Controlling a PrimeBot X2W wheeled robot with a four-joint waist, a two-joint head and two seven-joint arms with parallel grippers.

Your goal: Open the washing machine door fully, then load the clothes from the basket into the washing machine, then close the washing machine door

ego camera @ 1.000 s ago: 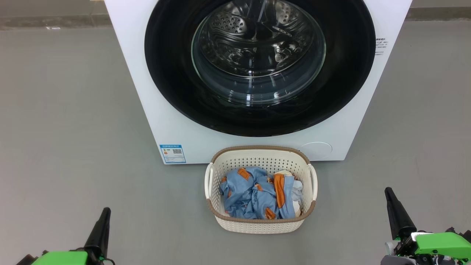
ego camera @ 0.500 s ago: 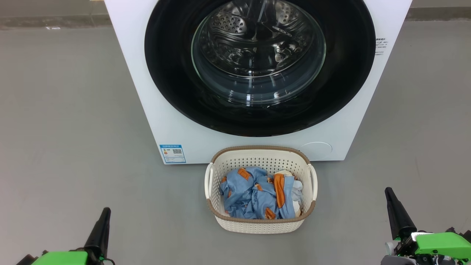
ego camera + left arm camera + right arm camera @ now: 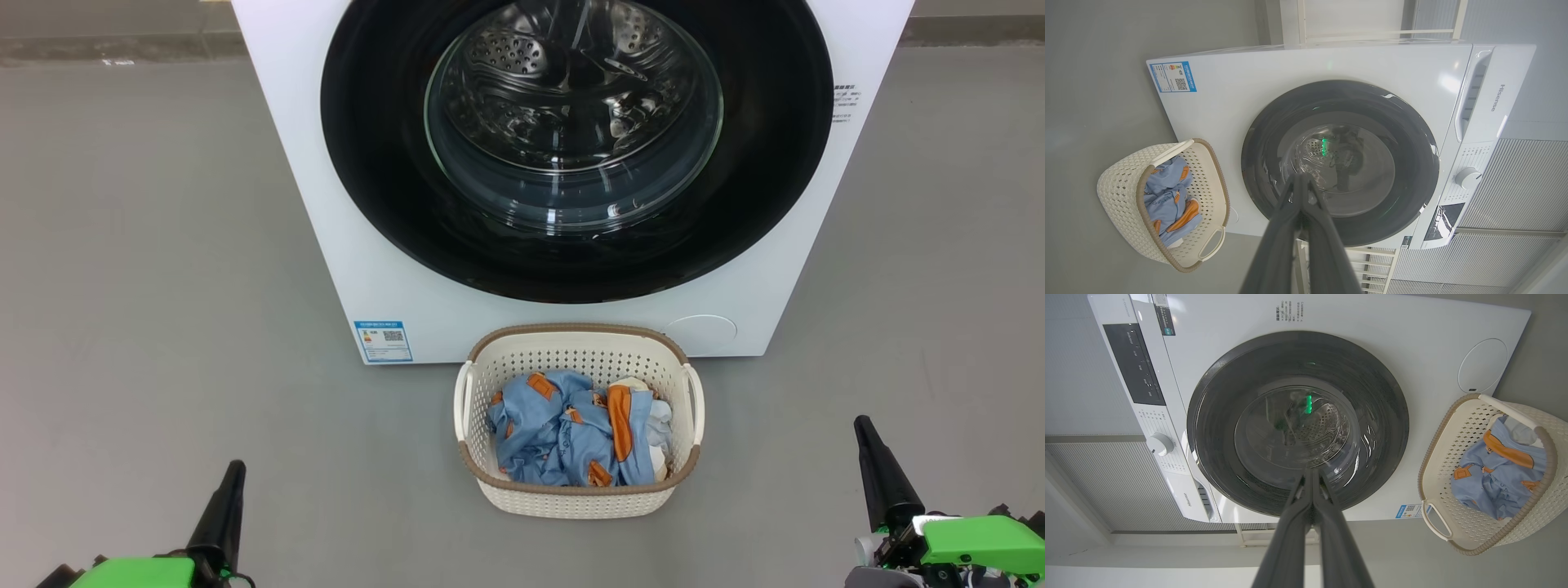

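Observation:
The white washing machine [image 3: 326, 204] stands straight ahead, and its round black door [image 3: 392, 204] with the glass bowl window lies flush against the front. The cream basket [image 3: 578, 343] sits on the floor right before the machine. Light blue clothes [image 3: 563, 433] with orange patches lie inside it. My left gripper [image 3: 235, 467] rests low at the left and my right gripper [image 3: 860, 423] low at the right, both far from the door and basket. In each wrist view the fingers [image 3: 1294, 212] [image 3: 1306, 514] meet at the tips, shut on nothing.
Grey floor [image 3: 163, 286] spreads to both sides of the machine. A blue label sticker [image 3: 383, 340] and a round cap [image 3: 702, 333] mark the machine's lower front. The control panel with a knob [image 3: 1468, 177] is at the machine's top.

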